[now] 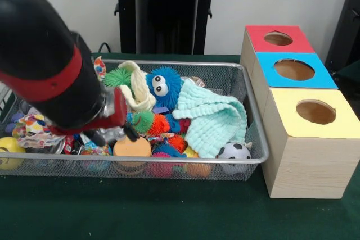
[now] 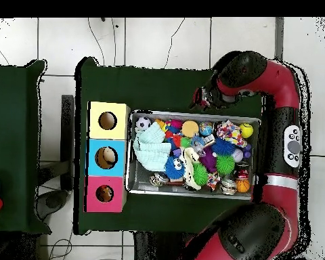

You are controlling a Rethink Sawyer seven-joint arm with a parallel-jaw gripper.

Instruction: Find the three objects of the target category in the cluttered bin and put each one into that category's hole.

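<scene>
The silver wire-mesh bin [image 1: 254, 160] is full of toys. The mint-green waffle-knit cloth [image 1: 216, 117] lies at its right end, nearest the boxes; it also shows in the overhead view [image 2: 150, 150]. The cream cloth [image 1: 138, 90] lies draped at the middle back [image 2: 190, 166]. The polka-dot cloth [image 1: 34, 128] lies at the left end, partly behind my arm [image 2: 229, 130]. My gripper [image 1: 114, 135] hangs over the bin's front left part with its black fingers [image 1: 130, 132] apart and nothing between them. The yellow-faced box's hole [image 1: 315, 112] is on the right [image 2: 107, 120].
Blue-faced [image 1: 294, 69] and red-faced [image 1: 278, 38] boxes stand behind the yellow one. A blue fuzzy toy with eyes [image 1: 163, 85], spiky balls, an orange ball [image 1: 132, 146], a small soccer ball [image 1: 234, 151] and a yellow ball [image 1: 8, 151] crowd the bin. My thick arm [image 1: 39, 66] covers the bin's left end.
</scene>
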